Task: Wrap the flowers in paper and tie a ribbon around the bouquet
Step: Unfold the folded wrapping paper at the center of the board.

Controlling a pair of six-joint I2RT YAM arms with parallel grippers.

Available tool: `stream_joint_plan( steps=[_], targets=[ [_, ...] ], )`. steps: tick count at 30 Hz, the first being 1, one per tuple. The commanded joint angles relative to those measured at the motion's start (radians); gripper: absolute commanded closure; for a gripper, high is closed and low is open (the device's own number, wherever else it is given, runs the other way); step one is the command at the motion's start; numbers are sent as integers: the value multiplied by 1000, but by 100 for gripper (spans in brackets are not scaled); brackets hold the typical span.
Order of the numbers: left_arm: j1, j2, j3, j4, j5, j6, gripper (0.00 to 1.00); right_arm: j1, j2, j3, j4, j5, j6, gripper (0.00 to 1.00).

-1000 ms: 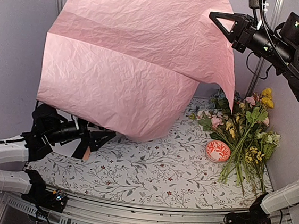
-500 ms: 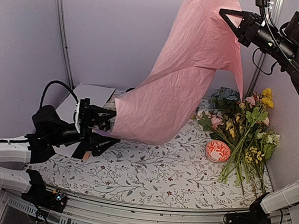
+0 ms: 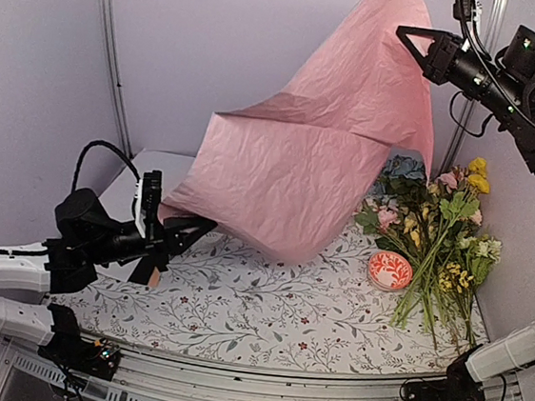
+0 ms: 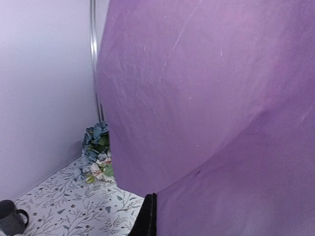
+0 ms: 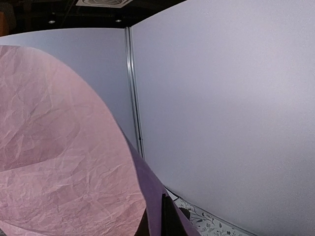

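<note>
The right claw (image 3: pixel 404 35) at 1 o'clock and left claw (image 3: pixel 208 224) at 8 o'clock both pinch the paper (image 3: pixel 299 175) shut, and should lay it flat slowly.

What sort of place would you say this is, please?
Probably a robot test booth staged as a florist's bench: plain panel walls on metal uprights, a floral-print tablecloth, and wrapping paper beside flowers.

pink-lilac paper (image 3: pixel 298 180), floral-print table (image 3: pixel 256 305), red patterned bowl (image 3: pixel 389 269)
</note>
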Motion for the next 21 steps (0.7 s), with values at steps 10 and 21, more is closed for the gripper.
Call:
stream_joint_plan(
  steps=[10, 21],
  targets=[
    [-10, -109, 468, -899, -231, -91, 100, -25, -62, -47, -489, -189, 46, 100],
    [-11, -158, 684, -1100, -210, -141, 100, -26, -115, -91, -620, -473, 84, 100]
  ],
)
